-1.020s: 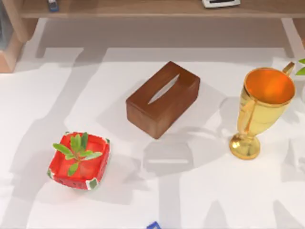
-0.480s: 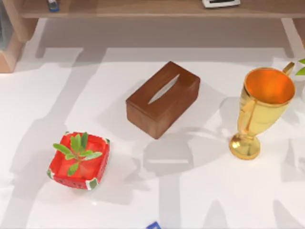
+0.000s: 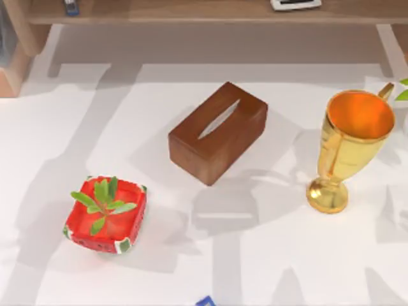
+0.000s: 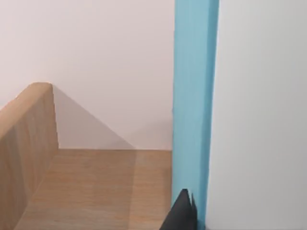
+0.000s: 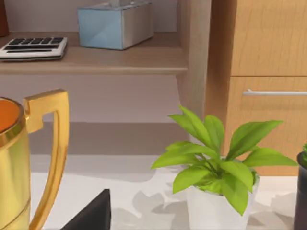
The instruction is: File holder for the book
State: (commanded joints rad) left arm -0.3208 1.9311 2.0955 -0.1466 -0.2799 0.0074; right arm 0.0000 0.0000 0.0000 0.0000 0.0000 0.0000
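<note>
A tall light-blue slab [image 4: 194, 105] with a pale grey face beside it stands upright in the left wrist view. A dark part of my left gripper [image 4: 182, 215] lies right against its base. I cannot tell whether this slab is the book or the file holder. A small blue corner [image 3: 205, 301] pokes in at the top view's bottom edge. A dark part of my right gripper [image 5: 91, 213] is low in the right wrist view, near the trophy handle [image 5: 48, 153].
On the white table are a brown tissue box [image 3: 218, 131] in the middle, a gold trophy [image 3: 349, 148] at the right and a red planter [image 3: 105, 214] at the front left. A wooden shelf [image 3: 191, 11] runs along the back. A potted plant [image 5: 216, 167] is near the right arm.
Only the shadows on the table shift slightly. The objects stay where they were.
</note>
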